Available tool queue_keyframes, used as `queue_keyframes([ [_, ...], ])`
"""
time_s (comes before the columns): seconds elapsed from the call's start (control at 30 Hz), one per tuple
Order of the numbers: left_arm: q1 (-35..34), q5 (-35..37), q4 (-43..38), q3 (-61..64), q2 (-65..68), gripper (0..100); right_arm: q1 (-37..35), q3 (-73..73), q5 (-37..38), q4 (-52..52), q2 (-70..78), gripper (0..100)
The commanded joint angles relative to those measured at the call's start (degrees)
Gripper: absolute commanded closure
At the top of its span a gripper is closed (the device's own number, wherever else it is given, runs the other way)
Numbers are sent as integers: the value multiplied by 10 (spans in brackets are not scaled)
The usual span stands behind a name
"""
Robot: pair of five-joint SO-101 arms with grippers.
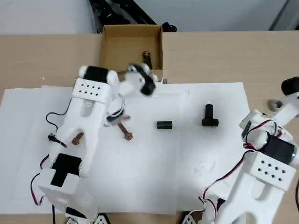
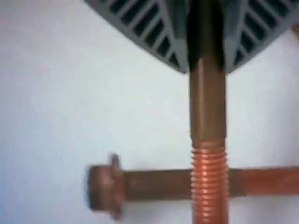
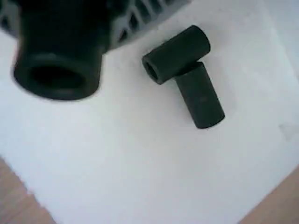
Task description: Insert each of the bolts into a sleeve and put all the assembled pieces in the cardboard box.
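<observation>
The left tool [image 2: 207, 63] grips a copper bolt [image 2: 208, 107] over another bolt [image 2: 140, 184]. The right tool [image 3: 88, 32] grips a black sleeve [image 3: 56, 70]. Two touching sleeves [image 1: 210, 116] lie at 3 o'clock from a lone sleeve [image 1: 164, 125].

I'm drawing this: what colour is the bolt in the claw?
The bolt is coppery brown; left wrist view.

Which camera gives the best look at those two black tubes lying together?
The right wrist view: the two black sleeves lie close up, touching in a T, with one's open bore visible. The high view shows them small and dark on the white sheet.
</observation>
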Motion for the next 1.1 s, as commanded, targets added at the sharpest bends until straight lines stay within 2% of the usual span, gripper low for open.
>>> queue_keyframes([
  [0.0,5,-85,8,15,-34,995,1,-29,-4,0,-22,995],
  [0.17,-3,-161,4,39,-33,995,1,-29,-4,1,-22,995],
  [0.47,-10,-210,-91,137,-33,995,1,-29,-4,2,-22,995],
  [0.57,-10,-204,-107,143,-33,978,1,-29,-3,2,-22,995],
  [0.67,-10,-174,-111,143,-38,913,1,-29,-3,2,-22,995],
  [0.9,-10,-159,-110,139,-39,789,1,-27,-3,2,-22,995],
  [1.07,-5,-94,-57,70,-39,750,1,-26,-3,2,-22,995],
])
